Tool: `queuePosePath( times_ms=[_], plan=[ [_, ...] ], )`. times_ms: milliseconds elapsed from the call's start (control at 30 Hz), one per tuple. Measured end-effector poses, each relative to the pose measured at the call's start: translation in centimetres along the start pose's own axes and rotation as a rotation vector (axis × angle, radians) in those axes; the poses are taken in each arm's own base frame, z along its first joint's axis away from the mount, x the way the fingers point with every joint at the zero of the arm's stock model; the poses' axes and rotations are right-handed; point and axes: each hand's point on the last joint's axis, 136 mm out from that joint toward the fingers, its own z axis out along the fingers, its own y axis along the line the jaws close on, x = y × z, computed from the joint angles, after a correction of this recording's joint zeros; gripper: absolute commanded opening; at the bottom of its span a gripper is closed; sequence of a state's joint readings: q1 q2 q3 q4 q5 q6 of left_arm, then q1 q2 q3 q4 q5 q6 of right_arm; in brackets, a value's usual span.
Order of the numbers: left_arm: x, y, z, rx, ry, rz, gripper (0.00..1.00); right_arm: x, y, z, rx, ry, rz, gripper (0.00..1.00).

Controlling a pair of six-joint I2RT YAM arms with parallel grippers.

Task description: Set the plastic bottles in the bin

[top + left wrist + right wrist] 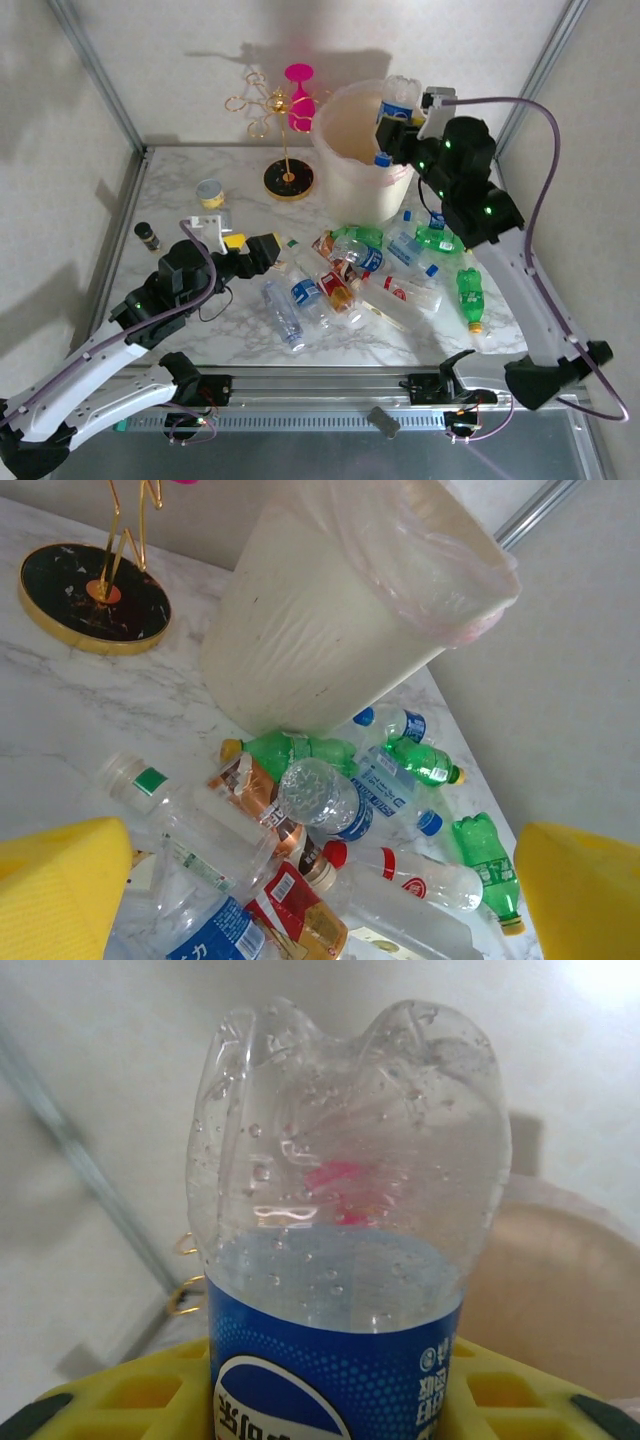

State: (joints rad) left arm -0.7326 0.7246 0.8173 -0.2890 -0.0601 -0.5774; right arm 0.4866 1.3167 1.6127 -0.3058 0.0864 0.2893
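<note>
Bottles [338,288] crowd the table [175,175] before the bin [345,185]; open room flanks the gold stand [289,179].

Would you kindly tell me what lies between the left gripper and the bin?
The left wrist view shows plastic bottles heaped between the left gripper and the bin.

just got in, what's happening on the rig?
The right gripper is shut on a clear plastic bottle with a blue label, held at the rim of the large translucent whitish bin. The left gripper is open above the pile of clear and green plastic bottles lying on the marble table in front of the bin.
</note>
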Motion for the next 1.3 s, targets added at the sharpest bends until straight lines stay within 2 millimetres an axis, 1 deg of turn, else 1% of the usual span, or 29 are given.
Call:
queuePosePath(
  times_ms=[67, 133, 200, 300, 400, 533, 600, 667, 800, 900, 967, 1133, 1233, 1300],
  plan=[
    [0.4, 0.3, 0.1, -0.006, 0.008, -0.001, 0.97, 0.4, -1.3, 2.0, 0.048, 0.017, -0.018, 0.35],
    [0.6, 0.4, 0.2, -0.006, 0.015, 0.0, 0.97, 1.3, -2.5, 4.2, 0.084, 0.045, -0.03, 0.36],
    [0.7, 0.3, 0.2, -0.004, 0.017, -0.003, 0.97, 2.6, -4.0, 6.5, 0.121, 0.081, -0.042, 0.36],
    [0.7, 0.4, 0.2, -0.003, 0.017, -0.011, 0.97, 4.9, -6.0, 9.4, 0.159, 0.134, -0.045, 0.37],
    [1.3, 0.9, 0.2, -0.011, 0.026, -0.02, 0.97, 6.6, -7.6, 12.1, 0.181, 0.176, -0.041, 0.37],
    [2.2, 1.5, 0.4, -0.026, 0.042, -0.026, 0.97, 8.3, -8.8, 15.0, 0.196, 0.216, -0.042, 0.4],
    [2.5, 1.8, 0.5, -0.033, 0.049, -0.03, 0.97, 9.2, -8.9, 16.4, 0.189, 0.242, -0.04, 0.43],
    [2.7, 2.0, 0.5, -0.036, 0.052, -0.033, 0.97, 10.1, -9.1, 17.3, 0.184, 0.266, -0.039, 0.47],
    [2.8, 2.1, 0.2, -0.037, 0.051, -0.039, 0.97, 12.4, -9.4, 18.1, 0.174, 0.325, -0.036, 0.57],
    [2.7, 2.3, 0.1, -0.048, 0.047, -0.039, 0.98, 13.0, -9.4, 18.1, 0.171, 0.346, -0.038, 0.66],
    [2.8, 2.5, 0.1, -0.057, 0.046, -0.038, 0.98, 13.0, -9.4, 18.1, 0.171, 0.345, -0.038, 0.73],
    [2.7, 3.2, 0.0, -0.093, 0.039, -0.036, 0.99, 12.9, -9.4, 18.0, 0.169, 0.344, -0.049, 0.78],
    [2.7, 3.6, 0.0, -0.111, 0.033, -0.035, 1.0, 12.2, -9.1, 17.7, 0.164, 0.332, -0.054, 0.8],
    [2.6, 3.8, 0.0, -0.124, 0.029, -0.037, 1.0, 11.4, -8.9, 17.2, 0.16, 0.318, -0.058, 0.8]
  ],
)
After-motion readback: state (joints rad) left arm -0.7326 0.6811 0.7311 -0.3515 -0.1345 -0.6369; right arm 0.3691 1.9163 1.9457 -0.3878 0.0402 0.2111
